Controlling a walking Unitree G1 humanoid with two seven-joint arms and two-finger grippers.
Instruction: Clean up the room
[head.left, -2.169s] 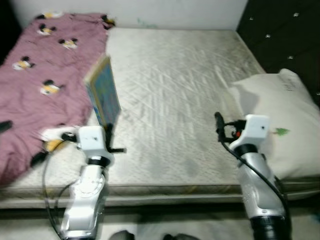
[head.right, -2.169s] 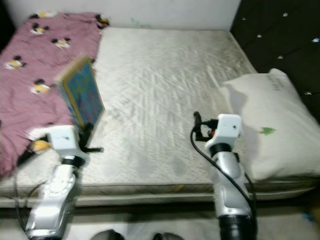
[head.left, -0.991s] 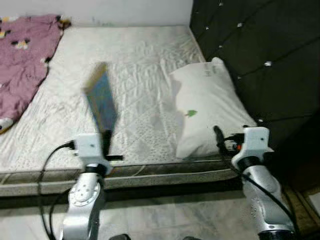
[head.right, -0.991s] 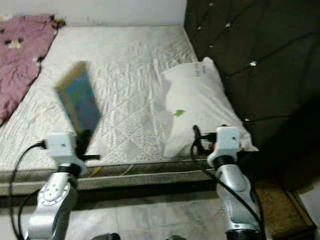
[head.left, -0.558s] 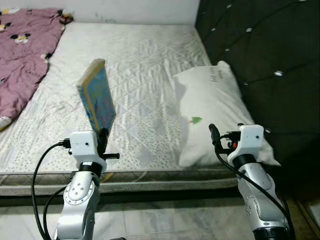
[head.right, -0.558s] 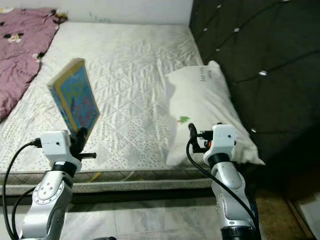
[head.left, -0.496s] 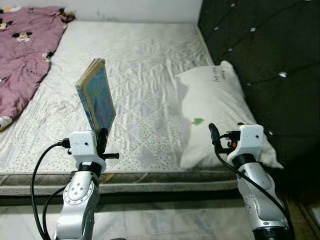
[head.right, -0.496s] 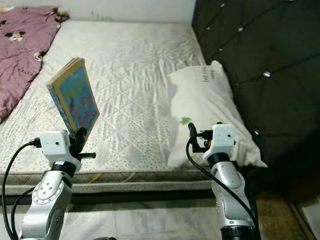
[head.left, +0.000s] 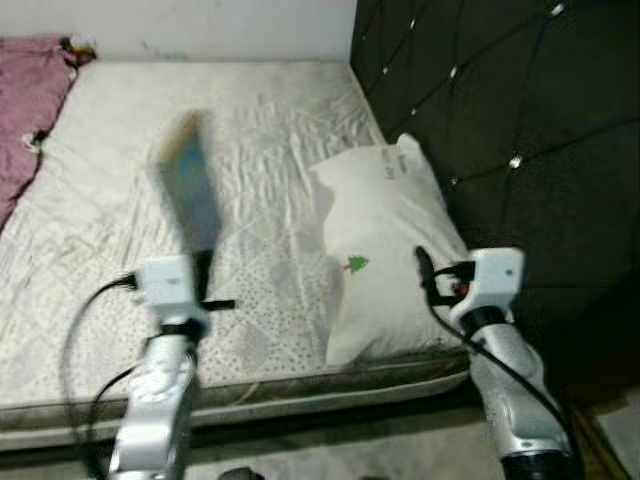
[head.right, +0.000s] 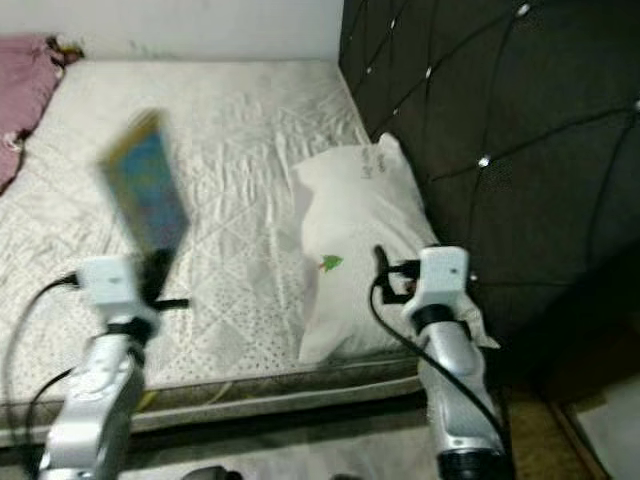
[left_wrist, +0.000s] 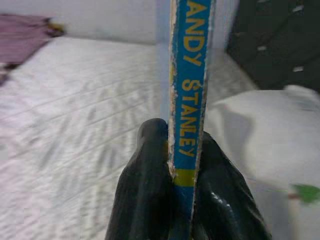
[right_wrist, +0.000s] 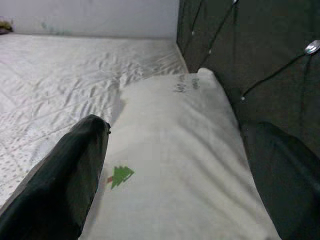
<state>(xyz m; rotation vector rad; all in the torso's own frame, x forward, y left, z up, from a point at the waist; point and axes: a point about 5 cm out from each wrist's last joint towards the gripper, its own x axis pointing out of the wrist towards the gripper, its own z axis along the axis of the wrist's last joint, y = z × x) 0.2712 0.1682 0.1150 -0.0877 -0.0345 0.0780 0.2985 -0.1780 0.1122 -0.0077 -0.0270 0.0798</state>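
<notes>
1. Before us lies a bed (head.left: 250, 120) with a bare quilted mattress, a dark tufted headboard (head.left: 480, 90) along its right side, a white pillow (head.left: 385, 240) against that headboard near the front edge, and a purple blanket (head.left: 30, 75) at the far left corner.
2. Our left gripper (left_wrist: 172, 185) is clamped on the lower spine of a thin blue book (left_wrist: 187, 80), holding it in the air above the front left part of the mattress.
3. The book's long axis runs up and down, tilted a little; its spine faces our wrist camera and its cover faces out toward the right.
4. Our right gripper (right_wrist: 175, 170) hangs over the pillow with its fingers spread and nothing between them.
5. We judge that we are carrying the book away to put it up; the head views are blurred.
6. Next we need a shelf or desk for it, none of which we can see yet, so turning and walking come first.
</notes>
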